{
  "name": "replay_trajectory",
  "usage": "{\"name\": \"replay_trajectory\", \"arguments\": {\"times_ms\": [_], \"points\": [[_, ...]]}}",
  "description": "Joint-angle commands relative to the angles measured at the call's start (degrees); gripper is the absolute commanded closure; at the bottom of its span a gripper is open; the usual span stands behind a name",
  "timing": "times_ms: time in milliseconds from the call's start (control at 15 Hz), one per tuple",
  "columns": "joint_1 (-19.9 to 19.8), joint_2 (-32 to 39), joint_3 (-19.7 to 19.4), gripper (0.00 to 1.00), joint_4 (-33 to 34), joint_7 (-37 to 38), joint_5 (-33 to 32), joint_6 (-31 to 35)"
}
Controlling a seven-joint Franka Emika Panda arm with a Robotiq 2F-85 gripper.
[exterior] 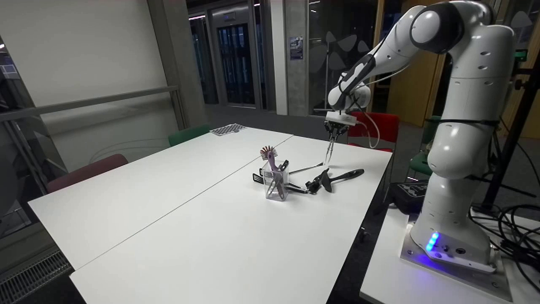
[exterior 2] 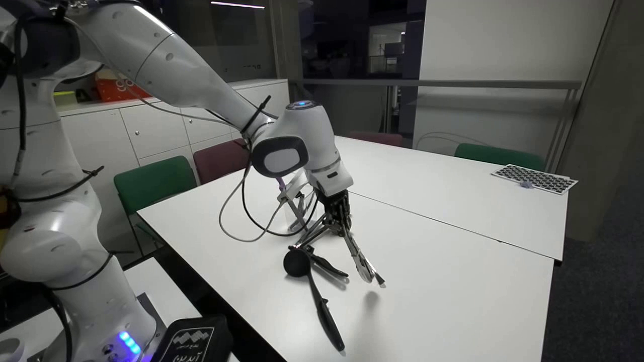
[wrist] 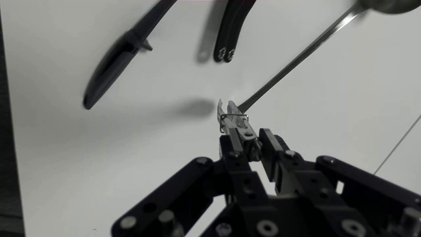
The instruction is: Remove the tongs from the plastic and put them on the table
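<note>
My gripper [exterior: 333, 136] is shut on the tongs [exterior: 329, 153], which hang tips down over the table [exterior: 190, 236]. The same gripper [exterior 2: 343, 227] and tongs [exterior 2: 361, 259] show in an exterior view. In the wrist view, the tongs [wrist: 233, 120] stand between the fingers [wrist: 250, 141], with a thin wire loop round their arms. Their tips are close to the white top; I cannot tell whether they touch it. The plastic [exterior: 267, 180], a clear upright holder with several utensils in it, stands apart from the gripper. In an exterior view it is mostly hidden behind the wrist.
A black ladle [exterior 2: 297, 263], black paired handles [exterior 2: 328, 265] and a slotted black utensil [exterior: 257, 179] lie near the holder. A thin metal rod-like handle [wrist: 289, 67] lies right beside the tongs' tips. A patterned board [exterior 2: 536, 178] lies at a far table corner.
</note>
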Motion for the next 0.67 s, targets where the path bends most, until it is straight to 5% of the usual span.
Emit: {"name": "replay_trajectory", "arguments": {"times_ms": [0, 333, 600], "points": [[0.8, 3.1, -4.5, 0.95, 3.3, 15.8, -14.3, 0.6], [3.2, 5.0, -9.4, 0.95, 9.6, 39.1, -34.3, -6.3], [5.9, 8.6, -6.9, 0.95, 14.7, 53.8, -43.0, -20.8]]}}
